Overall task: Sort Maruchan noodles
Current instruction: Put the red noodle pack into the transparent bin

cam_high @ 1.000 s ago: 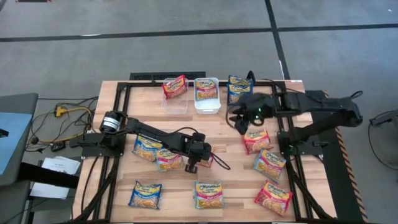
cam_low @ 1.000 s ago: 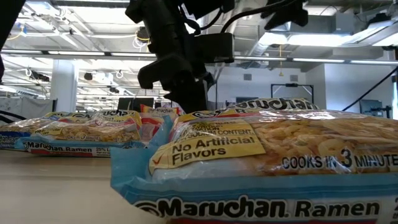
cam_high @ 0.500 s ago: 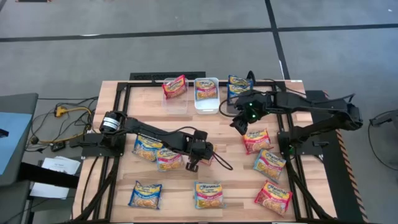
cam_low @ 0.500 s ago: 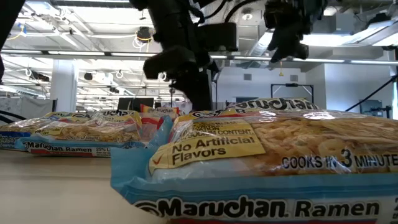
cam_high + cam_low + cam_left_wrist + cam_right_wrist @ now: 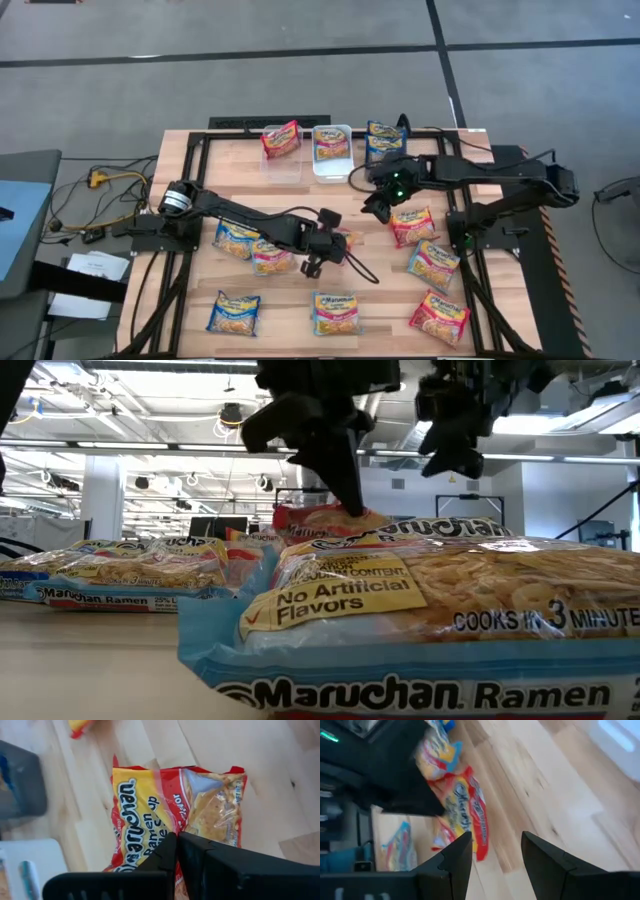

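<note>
Closely pinched, the left gripper [image 5: 176, 851] has its two dark fingers shut on a glossy red and yellow square plastic ramen packet [image 5: 172, 817], crinkled film with noodles showing through a clear window, held near the middle of the pale wooden table [image 5: 370, 290]. In the low view that packet [image 5: 325, 518] hangs under the fingers, clear of the tabletop. The right gripper [image 5: 495, 852] stands with its jaws parted and nothing between them, over the table just in front of the white rectangular bin [image 5: 332, 168], which holds one packet. Beside that bin sit a clear rectangular bin [image 5: 283, 166] with one packet and a dark one with two. Other flat glossy packets lie scattered: a light blue and pink one [image 5: 336, 312] at the near edge, a blue and yellow one [image 5: 234, 312] to its left, red ones on the right side.
</note>
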